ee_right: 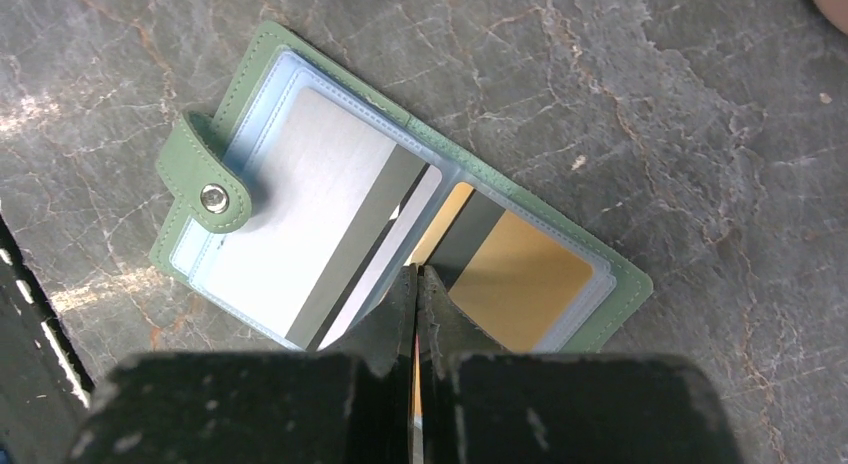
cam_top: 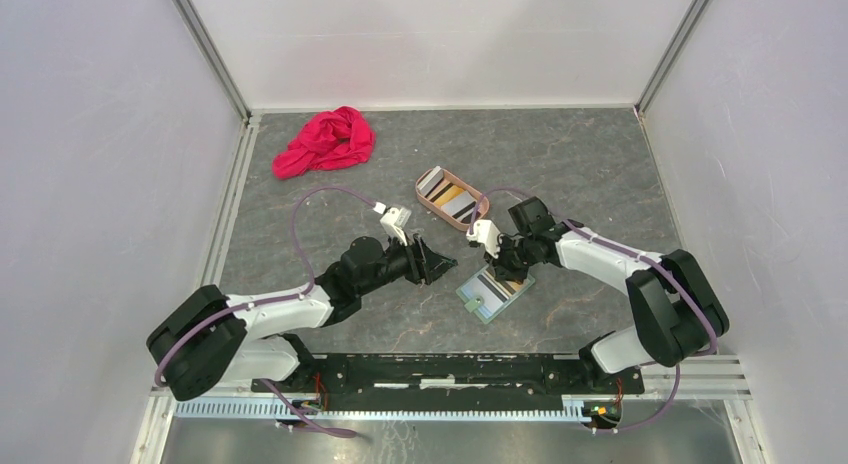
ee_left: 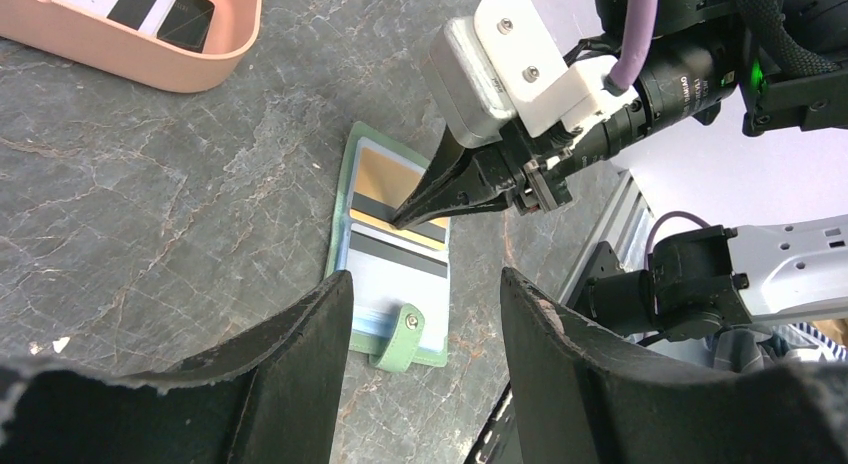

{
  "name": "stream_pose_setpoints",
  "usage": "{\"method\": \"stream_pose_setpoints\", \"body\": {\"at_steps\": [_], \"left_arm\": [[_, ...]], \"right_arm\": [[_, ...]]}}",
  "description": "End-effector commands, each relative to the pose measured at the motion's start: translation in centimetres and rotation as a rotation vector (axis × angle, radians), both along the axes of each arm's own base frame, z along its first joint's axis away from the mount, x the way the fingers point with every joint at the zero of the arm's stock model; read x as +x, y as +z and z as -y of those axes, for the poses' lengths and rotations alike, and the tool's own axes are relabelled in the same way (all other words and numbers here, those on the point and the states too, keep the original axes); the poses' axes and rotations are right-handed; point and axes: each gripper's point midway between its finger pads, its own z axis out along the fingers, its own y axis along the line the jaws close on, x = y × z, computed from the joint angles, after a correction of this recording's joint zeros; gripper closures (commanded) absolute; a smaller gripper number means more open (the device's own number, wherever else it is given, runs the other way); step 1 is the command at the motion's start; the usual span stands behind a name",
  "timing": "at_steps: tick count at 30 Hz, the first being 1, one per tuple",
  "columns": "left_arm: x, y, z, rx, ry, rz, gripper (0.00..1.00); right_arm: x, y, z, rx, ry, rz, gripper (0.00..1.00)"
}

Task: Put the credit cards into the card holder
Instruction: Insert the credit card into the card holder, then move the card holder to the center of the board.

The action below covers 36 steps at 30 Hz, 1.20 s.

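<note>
The sage-green card holder [cam_top: 490, 295] lies open on the grey table between the arms; it also shows in the left wrist view [ee_left: 339, 209] and the right wrist view [ee_right: 623, 281]. A gold card [ee_right: 530, 284] with a dark stripe sits in one pocket, and a white card [ee_right: 280, 204] with a grey stripe in the other. My right gripper [ee_right: 417, 269] is shut, its tips pressing on the gold card's edge at the spine [ee_left: 398, 222]. My left gripper [ee_left: 425, 274] is open and empty, hovering just left of the holder [cam_top: 435, 259].
A pinkish-tan oval tray [cam_top: 472, 220] with more cards [cam_top: 445, 194] stands just behind the holder; its rim shows in the left wrist view [ee_left: 150, 59]. A red cloth [cam_top: 325, 142] lies at the back left. White walls enclose the table.
</note>
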Motion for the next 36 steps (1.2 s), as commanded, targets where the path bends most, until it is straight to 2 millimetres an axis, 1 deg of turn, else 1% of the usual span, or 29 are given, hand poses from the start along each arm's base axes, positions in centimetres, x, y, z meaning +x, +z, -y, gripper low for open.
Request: {"method": "stream_pose_setpoints", "body": {"at_steps": [1,4,14,22,29,32,36], "left_arm": [[0.4,0.9,0.3,-0.003,-0.011,0.058,0.37],[0.4,0.9,0.4,-0.001,-0.015,0.057,0.37],[0.4,0.8,0.5,0.003,-0.019,0.054,0.37],[0.4,0.7,0.5,0.007,-0.024,0.054,0.37],[0.4,0.6,0.8,0.010,-0.033,0.046,0.37],[0.3,0.6,0.7,0.004,-0.031,0.040,0.37],[0.1,0.6,0.7,-0.012,-0.028,0.025,0.37]], "right_arm": [[-1.4,0.0,-0.3,0.019,0.053,-0.031,1.00],[-1.5,0.3,-0.4,0.030,0.057,-0.019,1.00],[-2.8,-0.5,-0.7,0.011,0.109,-0.058,1.00],[-4.4,0.5,-2.2,0.095,0.185,-0.104,1.00],[-5.2,0.5,-2.8,0.128,0.204,-0.168,1.00],[-5.2,0.9,-3.1,0.144,0.206,-0.171,1.00],[-4.4,1.8,-3.1,0.156,0.208,-0.122,0.94]]}}
